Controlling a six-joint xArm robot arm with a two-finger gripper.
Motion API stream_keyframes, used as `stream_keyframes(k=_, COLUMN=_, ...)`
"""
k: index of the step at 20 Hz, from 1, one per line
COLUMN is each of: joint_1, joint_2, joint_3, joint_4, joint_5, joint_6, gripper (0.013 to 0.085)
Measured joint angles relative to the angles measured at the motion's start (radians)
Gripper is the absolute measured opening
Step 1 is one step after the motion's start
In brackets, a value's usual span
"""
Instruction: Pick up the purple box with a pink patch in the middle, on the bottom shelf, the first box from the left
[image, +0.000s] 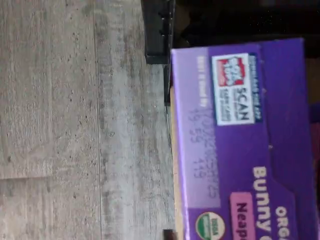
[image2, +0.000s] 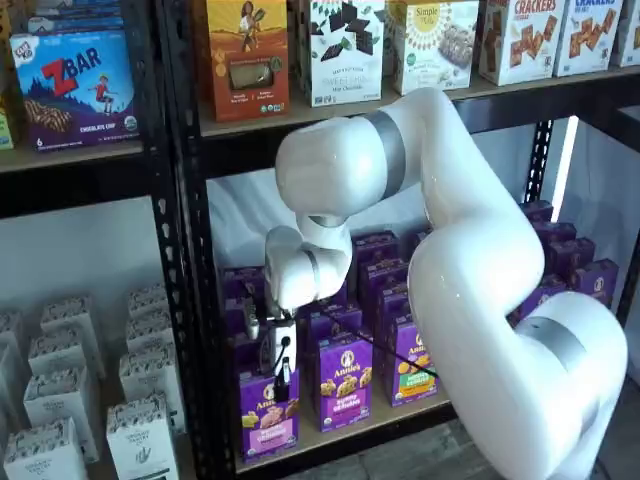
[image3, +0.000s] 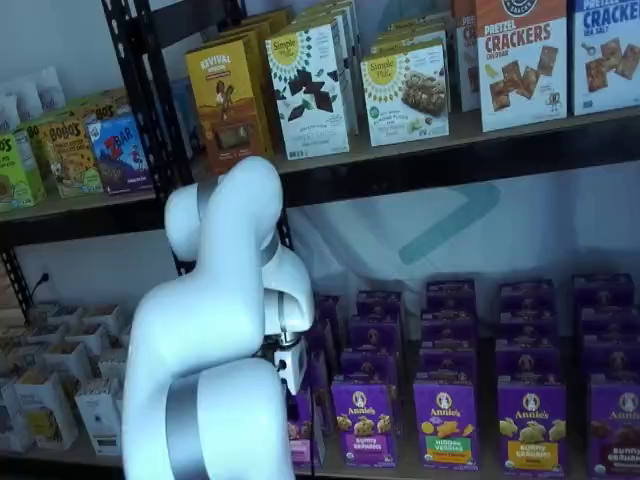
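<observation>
Purple box: upright at front left end of bottom shelf, beside other purple cartons; top face fills right part of wrist view. Gripper: down at box; jaw state cannot be told.

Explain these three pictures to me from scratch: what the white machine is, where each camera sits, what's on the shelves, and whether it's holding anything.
The white machine is a robot arm with a two-finger gripper at its end. Two pictures come from fixed cameras facing the shelves from the front. The third comes from a camera on the arm's wrist, looking down; it shows the top of the purple box close up, with grey floor beside it. The bottom shelf holds rows of purple Annie's cartons; the shelf above holds cracker and snack boxes. In a shelf view the gripper reaches down onto the front purple box with the pink panel. Whether its fingers have closed on the box cannot be told.
</observation>
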Motion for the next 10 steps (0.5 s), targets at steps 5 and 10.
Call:
stream_keyframes(k=5, joint_1=-0.003, joint_2=-0.002, joint_3=0.002, joint_4=-0.005, joint_5=0.003, joint_6=0.002, gripper=0.041)
stream_keyframes(k=10, joint_1=-0.006, joint_2=-0.005, joint_3=0.005, joint_4=-0.006, joint_5=0.003, joint_6=0.0, gripper=0.041)
